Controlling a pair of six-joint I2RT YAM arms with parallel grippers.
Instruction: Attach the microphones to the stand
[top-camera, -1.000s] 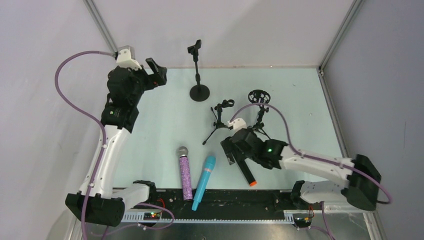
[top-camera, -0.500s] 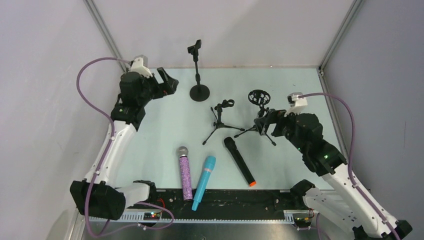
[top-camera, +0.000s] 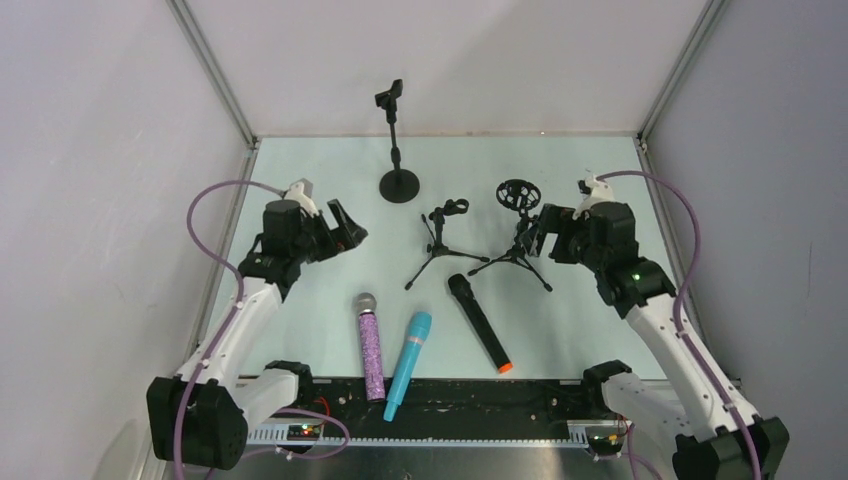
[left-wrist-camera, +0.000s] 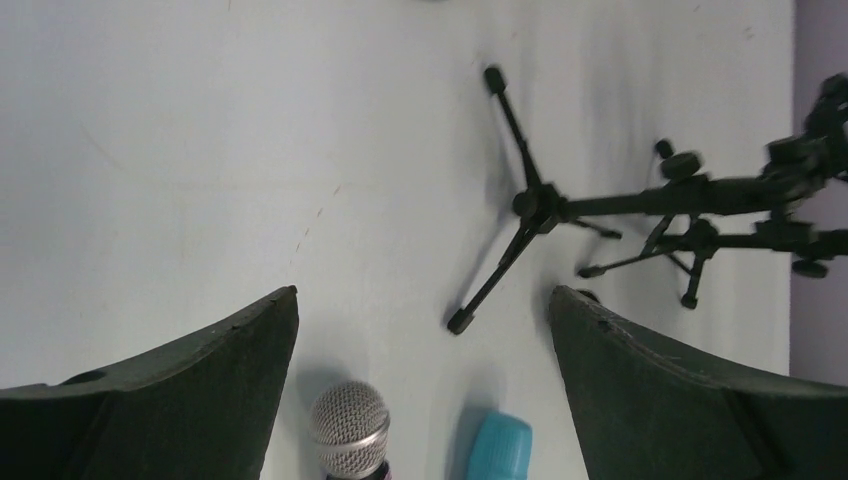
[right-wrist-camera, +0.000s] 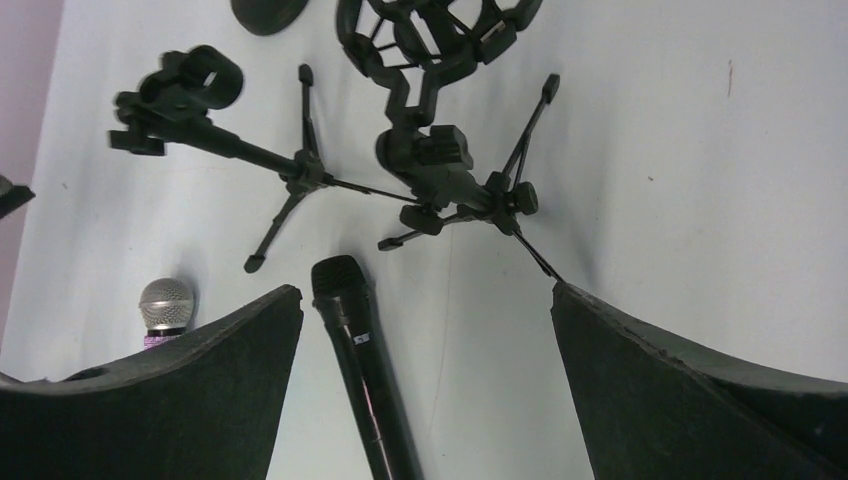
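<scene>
Your left gripper (top-camera: 345, 225) hangs above the table's (top-camera: 300, 300) left side, fingers spread wide and holding nothing. Its wrist view looks down on the mesh head of the glittery purple microphone (top-camera: 371, 350). That one lies flat near the front edge, with the cyan microphone (top-camera: 408, 362) just beside it on the right.

Behind them stands the tall round-base stand (top-camera: 396, 150). Nearer the middle is the small tripod stand (top-camera: 437, 245) with its clip. The black microphone (top-camera: 479, 323) lies just in front of that tripod, orange end toward you. To its right is the shock-mount tripod (top-camera: 517, 235).

Your right gripper (top-camera: 540, 232) hovers close beside the shock-mount tripod, fingers likewise released and empty.

No microphone is mounted yet, so I judge you are at the first pick. Choose one microphone, lower over its barrel, and close across it before lifting toward a clip.
</scene>
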